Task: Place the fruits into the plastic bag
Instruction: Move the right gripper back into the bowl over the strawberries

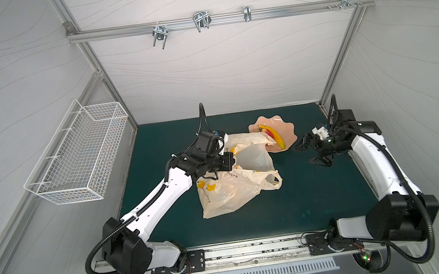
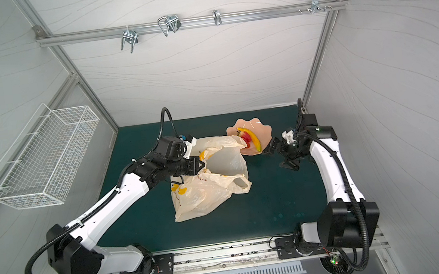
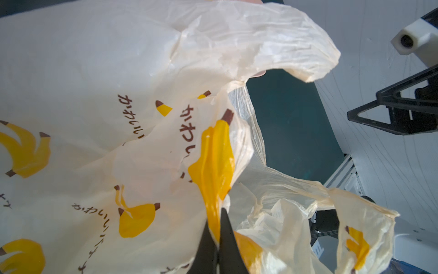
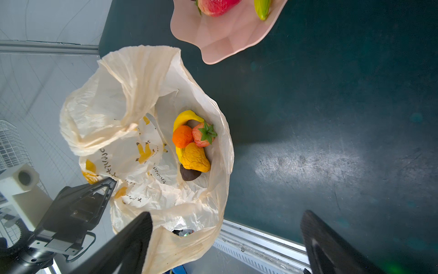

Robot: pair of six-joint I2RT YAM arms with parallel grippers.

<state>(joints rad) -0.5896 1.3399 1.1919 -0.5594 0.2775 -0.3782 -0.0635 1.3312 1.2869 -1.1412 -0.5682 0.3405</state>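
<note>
Grip of the left gripper (image 3: 219, 214) closed tight on a fold of the plastic bag (image 3: 94, 71), pinched at a printed yellow banana by the rim of the mouth. Same pinch in both top views, at the bag's side nearest the left arm.

Bag crumpled around the middle of the dark green mat (image 1: 306, 204): cream-coloured, crinkly, its mouth lifted and gaping toward the right arm. One loop handle (image 1: 273, 180) slack on the mat. Second loop handle (image 1: 255, 139) flopped over at the mouth, clear of the pink dish (image 1: 287, 133).

Inside the bag, seen from the right wrist, a heap of five pieces, packed close on the lower wall:
- yellow banana (image 4: 187, 117), curved around the back of the heap
- orange citrus ball (image 4: 182, 136)
- strawberry (image 4: 202, 136), pale red with a green top
- knobbly yellow-orange piece (image 4: 195, 157)
- dark brown piece (image 4: 189, 174), partly under the knobbly one

On the dish, outside the bag: second banana (image 1: 275, 136), long, with a greenish tip, and second strawberry (image 4: 218, 6) lying against it. Something small and dark at their far end, perhaps another piece, too small to tell.

Right gripper (image 1: 308, 155) with jaws spread wide and nothing between them, poised above the mat just beside the dish, facing the bag's mouth and clear of the bag.

White wire basket (image 1: 79, 160) on the left wall, well apart from everything on the mat.
</note>
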